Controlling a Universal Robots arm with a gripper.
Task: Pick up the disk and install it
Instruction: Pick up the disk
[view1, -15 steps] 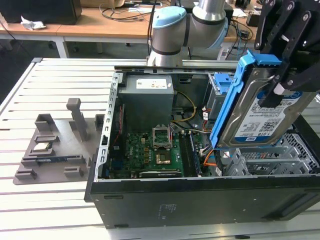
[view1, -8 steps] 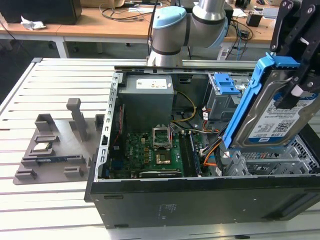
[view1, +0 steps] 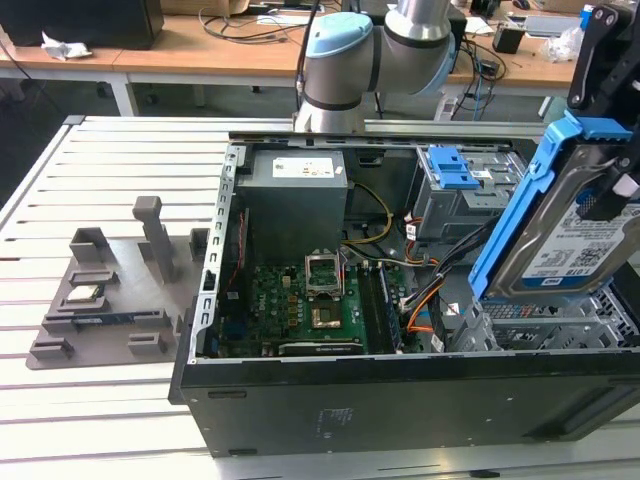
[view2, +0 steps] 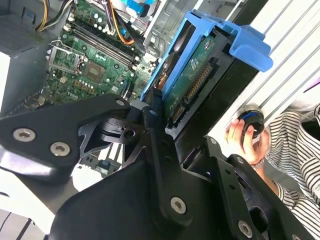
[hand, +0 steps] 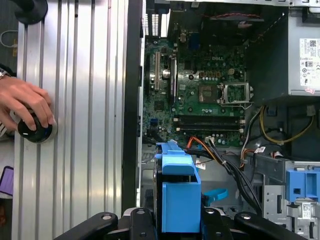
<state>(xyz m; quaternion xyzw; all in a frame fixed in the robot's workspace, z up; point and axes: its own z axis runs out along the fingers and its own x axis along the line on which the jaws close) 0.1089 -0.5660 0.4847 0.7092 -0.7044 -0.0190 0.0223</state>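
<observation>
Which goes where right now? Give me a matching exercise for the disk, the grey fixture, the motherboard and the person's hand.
Things
1. disk
2. grey fixture
3. motherboard
4. hand

Places
A. on a black knob on the table
B. inside the open computer case
C. held tilted in the claw, above the case
D. on the table, to the exterior view's left of the case

Pairs: 1-C, 2-D, 3-B, 4-A

The disk (view1: 560, 215) carries a white-and-blue barcode label (view1: 588, 250) and the grey power supply (view1: 290, 210) a white sticker (view1: 305, 168), but no wording on either can be read.
</observation>
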